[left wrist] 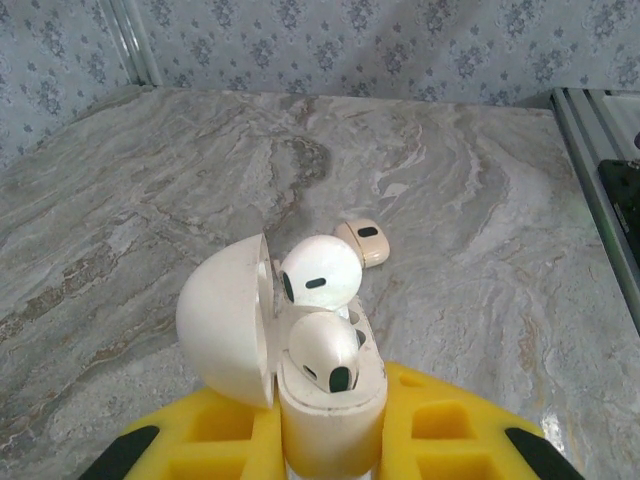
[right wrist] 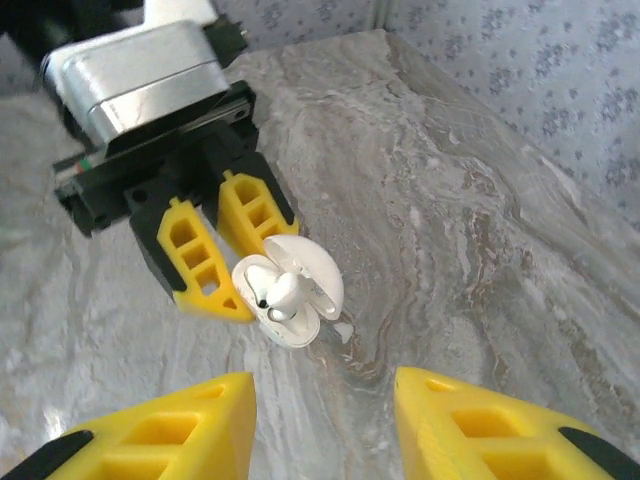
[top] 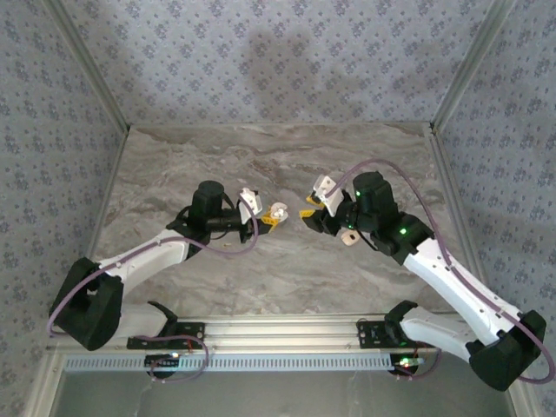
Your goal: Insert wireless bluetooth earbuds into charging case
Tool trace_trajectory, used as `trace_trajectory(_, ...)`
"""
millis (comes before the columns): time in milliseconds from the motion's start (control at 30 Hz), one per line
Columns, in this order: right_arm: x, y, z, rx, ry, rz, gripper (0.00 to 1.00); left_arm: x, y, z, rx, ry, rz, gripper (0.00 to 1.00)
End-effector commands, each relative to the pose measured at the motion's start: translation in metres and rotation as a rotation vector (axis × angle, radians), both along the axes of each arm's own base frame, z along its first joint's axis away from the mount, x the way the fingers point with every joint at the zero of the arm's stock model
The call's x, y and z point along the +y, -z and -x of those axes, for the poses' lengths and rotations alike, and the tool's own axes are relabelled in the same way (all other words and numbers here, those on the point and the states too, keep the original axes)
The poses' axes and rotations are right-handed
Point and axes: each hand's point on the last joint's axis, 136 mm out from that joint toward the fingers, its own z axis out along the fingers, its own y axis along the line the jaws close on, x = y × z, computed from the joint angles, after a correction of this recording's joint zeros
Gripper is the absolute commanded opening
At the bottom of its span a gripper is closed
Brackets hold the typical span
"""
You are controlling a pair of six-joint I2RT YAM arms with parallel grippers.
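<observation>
Mid table (top: 174, 165), with left gripper (left wrist: 332, 435) clamped on charging case (left wrist: 225, 325) and right gripper (right wrist: 322, 420) spread, push earbuds (left wrist: 320, 278) down softly.

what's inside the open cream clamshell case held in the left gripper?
Two glossy cream earbuds sit in the cream clamshell case, rounded heads showing. Their stems and the sockets below are hidden.

Cream case (left wrist: 225, 330), wht earbuds (left wrist: 320, 275), gry-marbled table (left wrist: 480, 200)
</observation>
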Motion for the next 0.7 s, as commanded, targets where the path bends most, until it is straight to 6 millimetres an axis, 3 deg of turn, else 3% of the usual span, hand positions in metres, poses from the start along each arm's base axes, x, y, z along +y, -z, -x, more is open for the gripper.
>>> trace_trajectory(0,0.004,0.009,0.006,-0.133,-0.144,0.111,0.42,-0.004,-0.026,0.005,-0.081,0.039,0.024,0.17)
trace_trajectory(300,0.024,0.018,0.0,-0.252,-0.271,0.226,0.36,-0.004,-0.028,0.005,-0.092,0.046,0.015,0.17)
trace_trajectory(667,0.043,0.015,-0.009,-0.305,-0.31,0.221,0.35,-0.005,-0.028,0.005,-0.093,0.045,0.01,0.17)
